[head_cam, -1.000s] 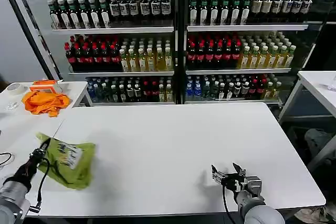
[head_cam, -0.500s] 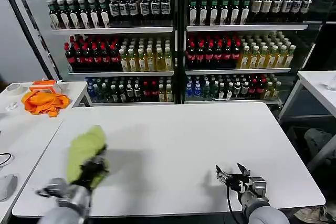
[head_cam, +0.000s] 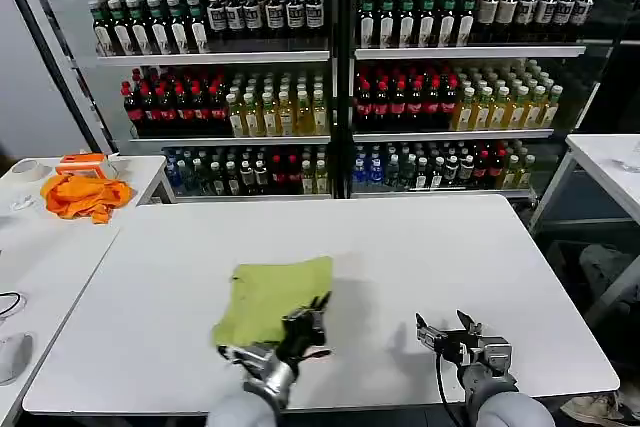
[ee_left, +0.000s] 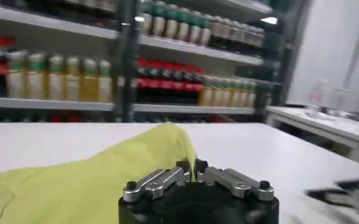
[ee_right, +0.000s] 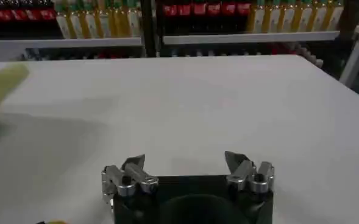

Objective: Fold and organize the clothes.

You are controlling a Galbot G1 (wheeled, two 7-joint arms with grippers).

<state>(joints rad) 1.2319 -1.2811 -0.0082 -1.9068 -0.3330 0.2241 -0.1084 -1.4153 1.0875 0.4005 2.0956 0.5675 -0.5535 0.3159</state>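
Lime fabric: the shirt (head_cam: 275, 299) lay in a rough rectangle on the white bench (head_cam: 420, 247), toward the near edge and left of centre; no corner was pinched any longer.
Left gripper (head_cam: 305, 319): it sat at the shirt's near right corner, fingers (ee_left: 167, 178) opening and no longer clamped on the cloth.
Right gripper (head_cam: 452, 338): it hovered low over bare bench near the front edge, well apart from the shirt, fingers (ee_right: 133, 167) spread wide on nothing.
Risk, slip: if the next hold were only a thin pinch on soft cloth, a quick pull could probably have drawn the fabric out of the fingers and let the corner drop crumpled.
Risk, drag: if only one corner were held next and the rest lay flat, a sideways move would likely have skewed the rectangle or bunched it instead of folding it cleanly.
Risk, edge: the shirt lay close to the near edge, so a tug toward the robot could have carried part of it over the side.
Surface: smooth, matt white, bare around the shirt.
Side bench (head_cam: 30, 237): to the left, it carried an orange cloth (head_cam: 85, 194), well apart from the shirt.
Room: glass-fronted coolers (head_cam: 340, 77) stood behind, their shelves packed with rows of bottles; another white table (head_cam: 610, 162) stood at the right.
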